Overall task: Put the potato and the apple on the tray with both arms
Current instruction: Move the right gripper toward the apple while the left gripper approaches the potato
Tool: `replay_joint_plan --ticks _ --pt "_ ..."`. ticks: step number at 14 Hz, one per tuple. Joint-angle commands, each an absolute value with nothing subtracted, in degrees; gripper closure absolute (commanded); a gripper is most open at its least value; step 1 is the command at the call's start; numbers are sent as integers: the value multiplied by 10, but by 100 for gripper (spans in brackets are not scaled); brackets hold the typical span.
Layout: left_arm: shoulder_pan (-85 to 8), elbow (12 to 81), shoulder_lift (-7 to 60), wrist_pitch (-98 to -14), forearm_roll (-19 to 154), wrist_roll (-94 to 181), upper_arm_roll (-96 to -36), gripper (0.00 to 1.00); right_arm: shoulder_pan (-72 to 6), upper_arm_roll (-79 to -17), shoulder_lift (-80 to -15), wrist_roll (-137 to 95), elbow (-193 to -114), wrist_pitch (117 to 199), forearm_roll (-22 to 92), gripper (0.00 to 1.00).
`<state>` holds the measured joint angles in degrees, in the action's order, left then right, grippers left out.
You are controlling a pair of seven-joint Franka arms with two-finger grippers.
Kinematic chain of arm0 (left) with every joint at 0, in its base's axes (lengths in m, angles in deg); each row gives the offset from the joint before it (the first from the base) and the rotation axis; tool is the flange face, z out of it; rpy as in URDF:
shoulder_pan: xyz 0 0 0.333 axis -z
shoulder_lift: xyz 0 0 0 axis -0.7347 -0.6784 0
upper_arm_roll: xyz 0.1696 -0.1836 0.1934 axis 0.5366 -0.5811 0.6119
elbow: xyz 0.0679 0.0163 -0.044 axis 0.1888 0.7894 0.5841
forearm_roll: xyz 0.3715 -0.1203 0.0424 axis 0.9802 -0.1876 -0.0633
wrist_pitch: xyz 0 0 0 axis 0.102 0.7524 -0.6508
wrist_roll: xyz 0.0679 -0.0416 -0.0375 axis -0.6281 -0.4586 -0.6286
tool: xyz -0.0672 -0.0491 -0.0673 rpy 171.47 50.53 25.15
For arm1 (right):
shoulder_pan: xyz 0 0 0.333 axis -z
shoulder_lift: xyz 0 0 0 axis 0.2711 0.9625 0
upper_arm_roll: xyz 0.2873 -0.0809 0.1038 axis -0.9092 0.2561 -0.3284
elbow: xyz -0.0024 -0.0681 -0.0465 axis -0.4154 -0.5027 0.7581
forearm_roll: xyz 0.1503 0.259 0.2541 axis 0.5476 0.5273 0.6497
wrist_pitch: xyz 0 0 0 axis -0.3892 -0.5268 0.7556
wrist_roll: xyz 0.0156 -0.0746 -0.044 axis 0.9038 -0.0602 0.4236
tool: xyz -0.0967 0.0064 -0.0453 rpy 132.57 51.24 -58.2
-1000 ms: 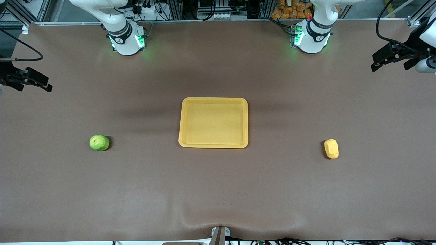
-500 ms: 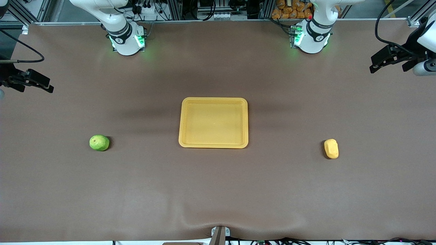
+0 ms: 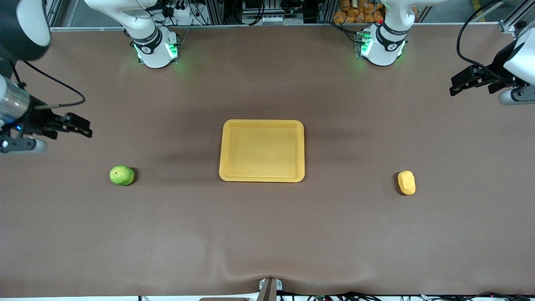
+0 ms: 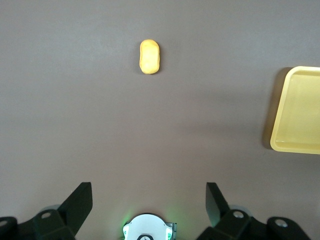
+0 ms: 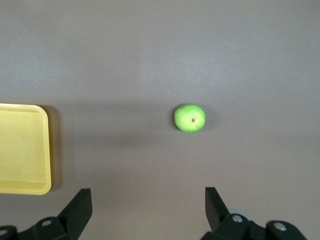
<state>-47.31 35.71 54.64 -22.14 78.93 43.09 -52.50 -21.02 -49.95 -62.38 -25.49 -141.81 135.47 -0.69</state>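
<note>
The yellow-orange tray (image 3: pixel 262 150) lies empty at the table's middle; its edge also shows in the left wrist view (image 4: pixel 300 110) and the right wrist view (image 5: pixel 22 150). The green apple (image 3: pixel 121 175) sits on the table toward the right arm's end and shows in the right wrist view (image 5: pixel 189 118). The yellow potato (image 3: pixel 406 182) lies toward the left arm's end and shows in the left wrist view (image 4: pixel 149 56). My right gripper (image 3: pixel 79 125) is open and empty, up in the air over bare table beside the apple. My left gripper (image 3: pixel 459 81) is open and empty, high over the table's left-arm end.
The brown table cover (image 3: pixel 267 234) has a raised wrinkle at its near edge. The two arm bases (image 3: pixel 155 48) (image 3: pixel 382 46) stand along the edge farthest from the front camera, with cables and racks past them.
My right gripper has swung in over the table toward the apple and lower in the front view. My left gripper has crept slightly inward. The apple, potato and tray have not moved.
</note>
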Motion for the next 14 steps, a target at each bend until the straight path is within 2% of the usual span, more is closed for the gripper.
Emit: replay_joint_plan --ticks 1,8,14 --pt "-477 374 551 -234 784 442 -524 0 -207 -495 -610 -254 -1390 1372 -5 0" --pt "-477 441 553 -314 795 441 -524 0 -211 -495 -602 -259 -1391 1391 -5 0" --pt "-477 527 555 -408 810 441 -524 0 -210 -495 -600 -257 -1393 1387 -5 0"
